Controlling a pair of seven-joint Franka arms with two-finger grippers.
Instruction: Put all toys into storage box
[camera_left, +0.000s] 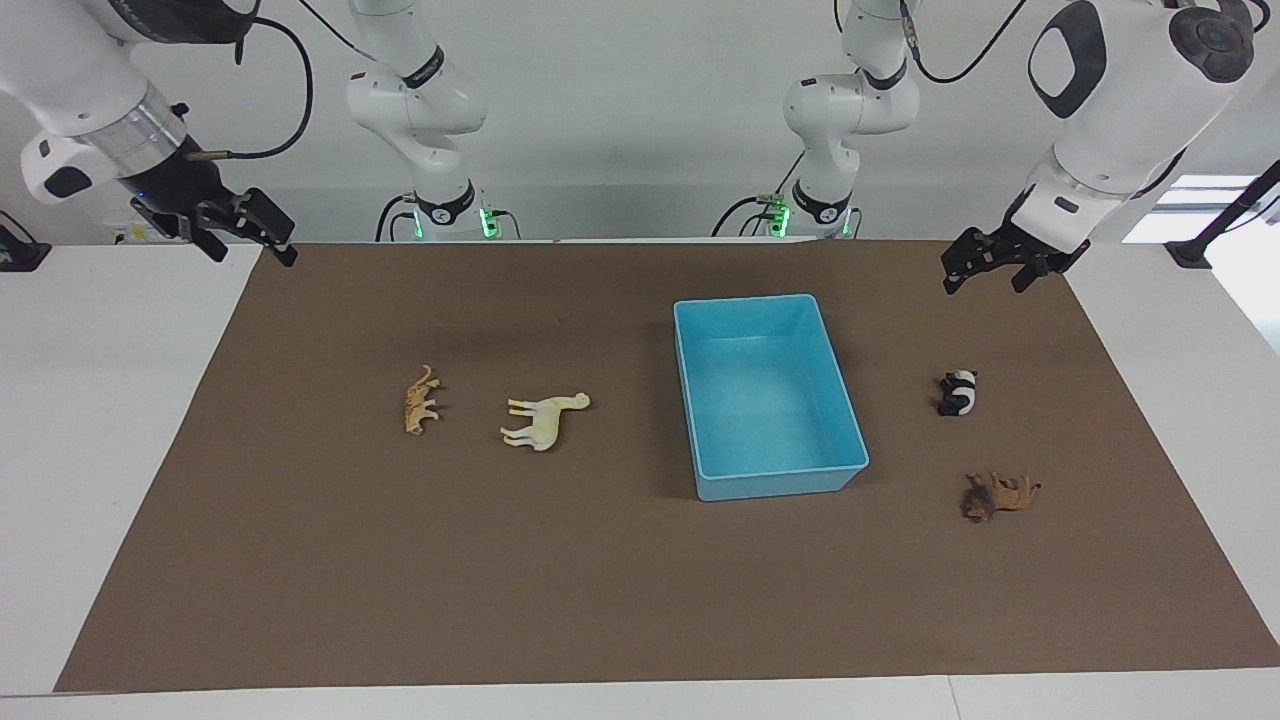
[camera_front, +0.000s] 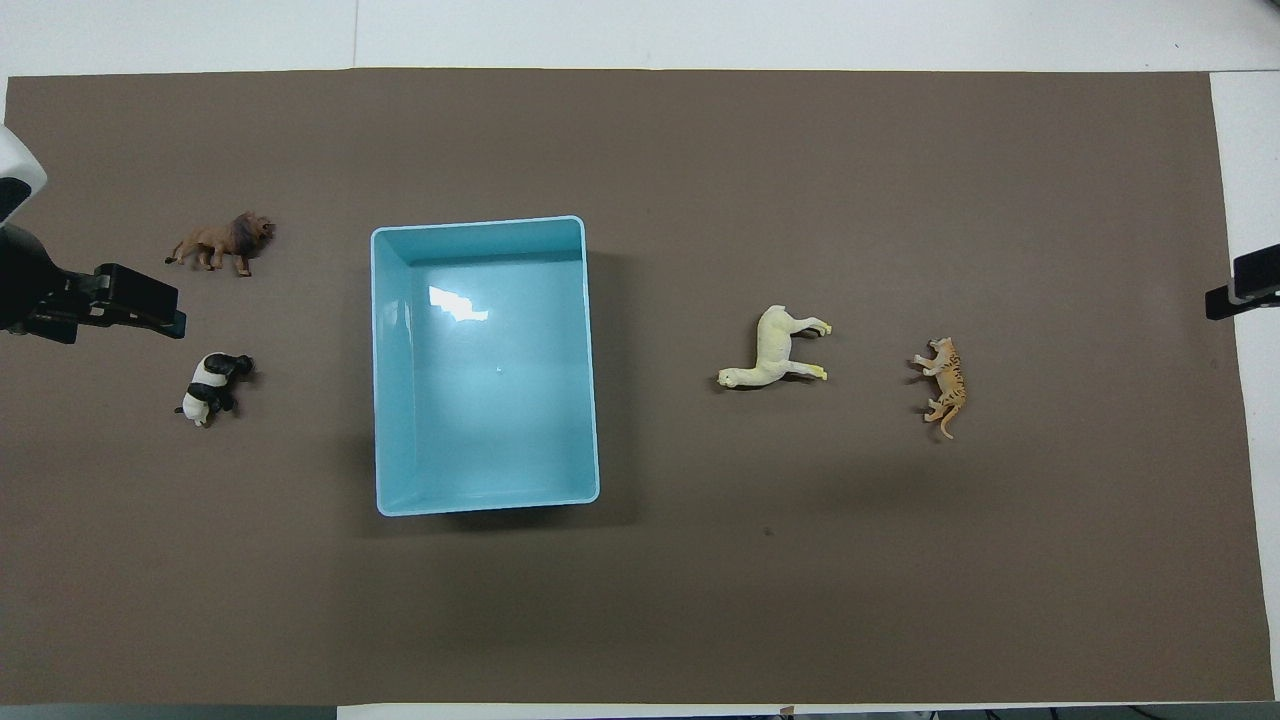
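The light blue storage box (camera_left: 745, 300) stands empty on the brown mat; it also shows in the overhead view (camera_front: 480, 222). The cream horse (camera_left: 545, 420) (camera_front: 775, 350) and the orange tiger (camera_left: 421, 400) (camera_front: 943, 385) lie on their sides toward the right arm's end. The panda (camera_left: 958, 393) (camera_front: 212, 387) and the brown lion (camera_left: 998, 495) (camera_front: 222, 241) lie toward the left arm's end, the lion farther from the robots. My left gripper (camera_left: 985, 275) (camera_front: 140, 305) hangs open and empty over the mat's edge, near the panda. My right gripper (camera_left: 250, 250) (camera_front: 1240, 290) hangs open and empty over the mat's edge at its own end.
The brown mat (camera_left: 640, 580) covers most of the white table (camera_left: 100, 450). Both arm bases (camera_left: 440, 210) stand at the table's robot end.
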